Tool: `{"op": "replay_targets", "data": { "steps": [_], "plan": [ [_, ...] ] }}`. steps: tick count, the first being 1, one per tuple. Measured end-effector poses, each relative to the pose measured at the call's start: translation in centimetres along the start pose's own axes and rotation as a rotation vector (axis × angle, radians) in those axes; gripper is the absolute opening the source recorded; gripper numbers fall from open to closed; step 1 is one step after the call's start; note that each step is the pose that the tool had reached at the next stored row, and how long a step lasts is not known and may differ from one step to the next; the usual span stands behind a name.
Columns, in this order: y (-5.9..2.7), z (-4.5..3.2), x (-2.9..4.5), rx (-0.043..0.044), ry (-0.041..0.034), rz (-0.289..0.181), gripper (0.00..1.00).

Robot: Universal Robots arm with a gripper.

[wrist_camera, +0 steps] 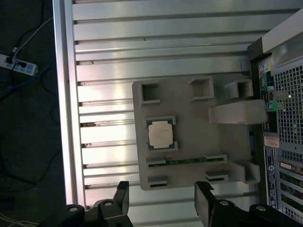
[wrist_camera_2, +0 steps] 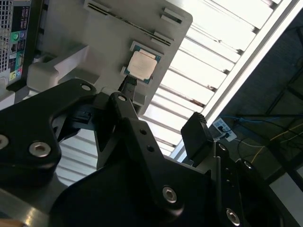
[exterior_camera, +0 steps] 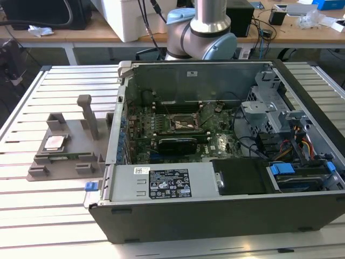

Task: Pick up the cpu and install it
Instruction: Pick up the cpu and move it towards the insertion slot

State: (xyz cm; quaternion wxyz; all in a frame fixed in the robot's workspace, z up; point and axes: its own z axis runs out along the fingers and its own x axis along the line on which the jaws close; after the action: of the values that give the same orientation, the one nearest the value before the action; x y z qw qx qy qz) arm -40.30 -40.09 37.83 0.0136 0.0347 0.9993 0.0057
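One cpu (exterior_camera: 55, 142) is seen lying flat, silvery top up, in a shallow recess of the single grey fixture (exterior_camera: 64, 163). The fixture rests on the slatted bench (exterior_camera: 48, 216), just beside one open computer case (exterior_camera: 226, 213), at the exterior view's left of it. Inside the case, one green motherboard (exterior_camera: 215, 143) is exposed, with one dark socket frame (exterior_camera: 186, 125) near its middle. One robot arm (exterior_camera: 207, 29) is seen behind the case. In both wrist views the two black jaws are shown released and spread apart, with nothing grasped, held above the fixture and well apart from the cpu.
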Motion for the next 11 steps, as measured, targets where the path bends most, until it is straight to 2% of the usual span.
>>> {"op": "replay_targets", "data": {
  "steps": [11],
  "plan": [
    [-0.01, 0.60, 0.01, 0.0000, 0.0000, 0.000, 0.66]
  ]
}}
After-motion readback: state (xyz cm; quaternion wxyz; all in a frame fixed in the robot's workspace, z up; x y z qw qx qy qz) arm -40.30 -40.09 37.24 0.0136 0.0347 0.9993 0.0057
